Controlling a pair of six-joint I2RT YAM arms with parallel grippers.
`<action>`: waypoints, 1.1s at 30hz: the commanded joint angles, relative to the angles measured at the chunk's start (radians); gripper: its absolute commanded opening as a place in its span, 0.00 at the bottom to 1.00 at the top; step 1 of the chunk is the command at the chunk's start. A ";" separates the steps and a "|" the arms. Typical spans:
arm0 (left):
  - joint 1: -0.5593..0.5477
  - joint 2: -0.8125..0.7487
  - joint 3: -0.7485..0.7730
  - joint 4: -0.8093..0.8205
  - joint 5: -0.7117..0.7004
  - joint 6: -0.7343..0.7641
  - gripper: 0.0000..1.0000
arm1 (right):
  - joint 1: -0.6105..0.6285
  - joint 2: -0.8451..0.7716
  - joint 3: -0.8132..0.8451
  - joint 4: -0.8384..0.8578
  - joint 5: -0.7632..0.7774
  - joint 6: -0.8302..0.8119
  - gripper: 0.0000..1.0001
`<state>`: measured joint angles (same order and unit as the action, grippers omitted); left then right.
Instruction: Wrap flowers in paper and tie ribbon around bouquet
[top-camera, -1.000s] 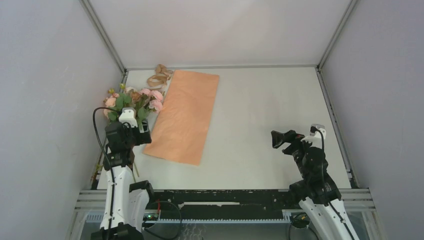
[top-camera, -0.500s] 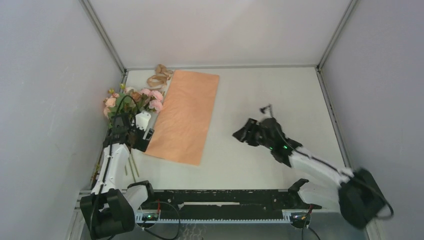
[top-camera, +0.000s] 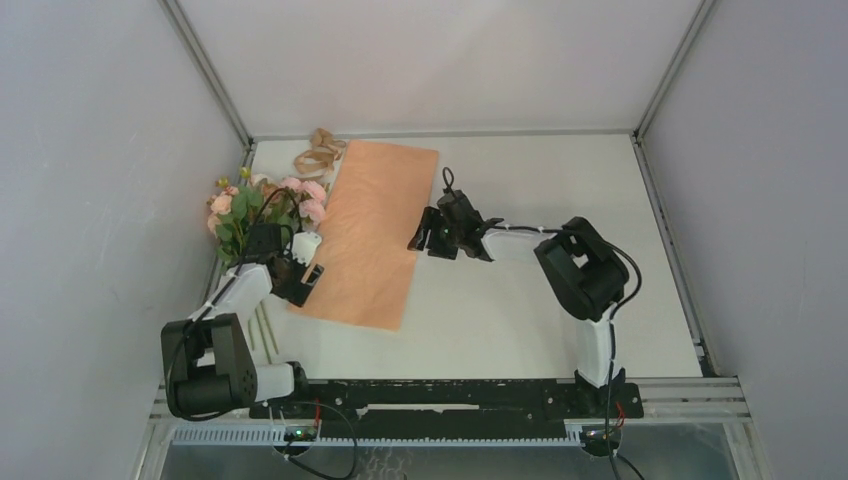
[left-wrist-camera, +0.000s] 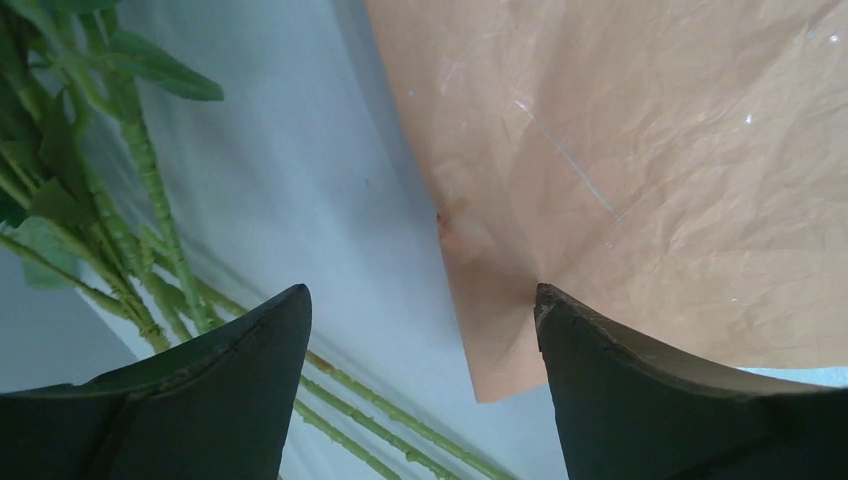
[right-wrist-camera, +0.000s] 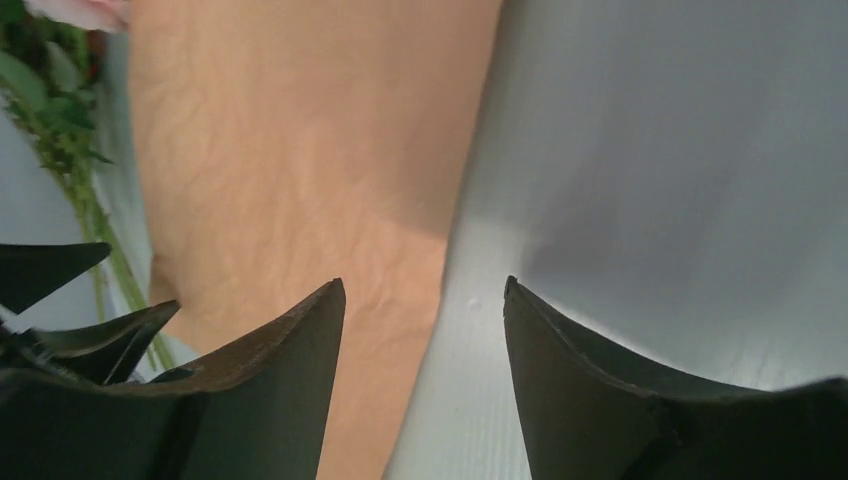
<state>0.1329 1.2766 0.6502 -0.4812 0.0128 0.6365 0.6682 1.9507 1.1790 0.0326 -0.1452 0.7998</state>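
The orange-tan paper (top-camera: 372, 230) lies flat on the table. The flowers (top-camera: 262, 203) lie along its left side, their stems (left-wrist-camera: 150, 215) running toward me, and the tan ribbon (top-camera: 318, 153) curls at the back. My left gripper (top-camera: 312, 278) is open low over the paper's near-left corner (left-wrist-camera: 500, 350), one finger over the sheet and one over the table beside the stems. My right gripper (top-camera: 420, 240) is open astride the paper's right edge (right-wrist-camera: 440, 270) and holds nothing. No bouquet shows; flowers and paper lie apart.
The grey left wall stands close behind the flowers. A metal frame rail (top-camera: 440, 132) borders the table at the back. White tabletop (top-camera: 560, 190) stretches to the right of the paper.
My right arm has swung from the table's right side across to the paper's right edge, its jaws now narrower. My left arm has dropped to the paper's near-left corner.
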 joint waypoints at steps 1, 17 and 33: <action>-0.009 0.027 0.069 0.037 0.071 0.014 0.86 | -0.025 0.092 0.120 -0.025 -0.048 0.013 0.68; -0.024 0.095 0.175 -0.119 0.205 0.029 0.86 | -0.097 0.073 0.222 0.070 -0.232 0.011 0.00; -0.049 0.058 0.625 -0.477 0.569 -0.032 0.89 | -0.280 -0.774 -0.031 -0.423 0.216 -0.301 0.00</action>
<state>0.1112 1.3403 1.1782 -0.8791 0.4866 0.6395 0.3817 1.3437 1.1561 -0.1883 -0.1204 0.6369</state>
